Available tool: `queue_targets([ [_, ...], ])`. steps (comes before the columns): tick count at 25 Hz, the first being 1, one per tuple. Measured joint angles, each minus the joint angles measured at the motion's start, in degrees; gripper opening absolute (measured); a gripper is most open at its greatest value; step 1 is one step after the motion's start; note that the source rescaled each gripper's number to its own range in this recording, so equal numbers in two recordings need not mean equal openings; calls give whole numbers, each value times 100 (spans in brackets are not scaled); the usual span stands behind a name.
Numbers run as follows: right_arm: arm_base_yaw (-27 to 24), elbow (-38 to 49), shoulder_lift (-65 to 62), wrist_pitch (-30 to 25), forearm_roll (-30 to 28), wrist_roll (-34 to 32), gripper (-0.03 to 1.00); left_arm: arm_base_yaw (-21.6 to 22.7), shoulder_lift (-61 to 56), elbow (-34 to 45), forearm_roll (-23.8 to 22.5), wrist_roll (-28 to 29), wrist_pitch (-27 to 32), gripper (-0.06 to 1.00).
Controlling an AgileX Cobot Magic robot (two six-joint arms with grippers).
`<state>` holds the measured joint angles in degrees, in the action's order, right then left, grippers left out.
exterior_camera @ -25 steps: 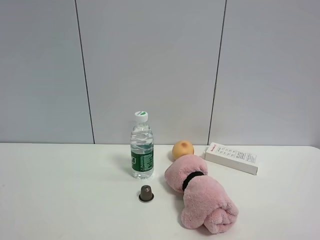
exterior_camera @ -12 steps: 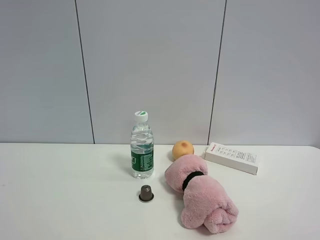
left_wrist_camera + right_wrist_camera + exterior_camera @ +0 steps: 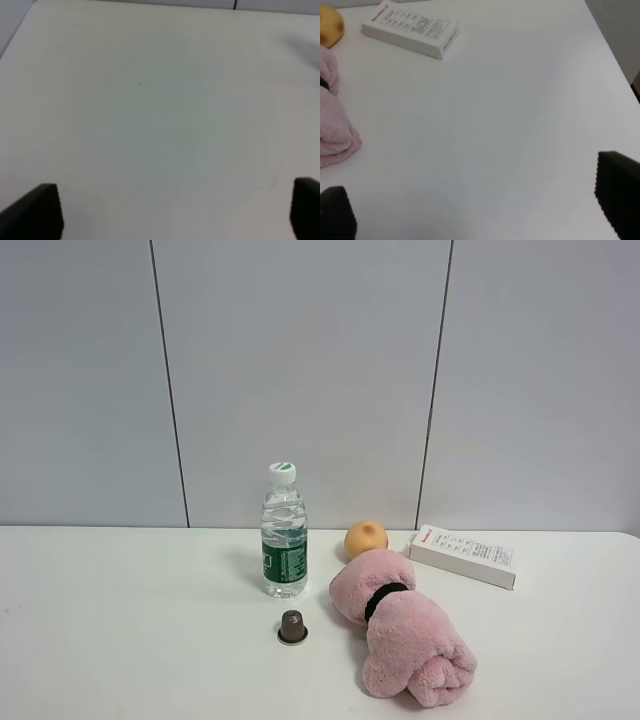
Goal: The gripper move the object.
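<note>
The bottle (image 3: 284, 532) stands upright on the counter (image 3: 120, 620), beside the towel (image 3: 400, 638). Both end effectors, left (image 3: 175, 210) and right (image 3: 470, 210), hang spread wide, empty.

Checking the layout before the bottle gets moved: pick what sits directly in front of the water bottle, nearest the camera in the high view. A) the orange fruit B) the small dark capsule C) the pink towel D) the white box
B: the small dark capsule stands just in front of the water bottle, while the other three lie off to the right.
</note>
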<state>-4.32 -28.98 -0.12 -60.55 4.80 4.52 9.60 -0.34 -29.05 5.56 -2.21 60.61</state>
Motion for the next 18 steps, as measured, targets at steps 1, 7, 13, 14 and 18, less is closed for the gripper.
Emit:
queue_targets([
  [1,0,0,0,0,0,0,100,0,0,0,0,0,0,100],
  [7,0,0,0,0,0,0,100,0,0,0,0,0,0,100],
  [13,0,0,0,0,0,0,100,0,0,0,0,0,0,100],
  [14,0,0,0,0,0,0,100,0,0,0,0,0,0,100],
  [18,0,0,0,0,0,0,100,0,0,0,0,0,0,100],
])
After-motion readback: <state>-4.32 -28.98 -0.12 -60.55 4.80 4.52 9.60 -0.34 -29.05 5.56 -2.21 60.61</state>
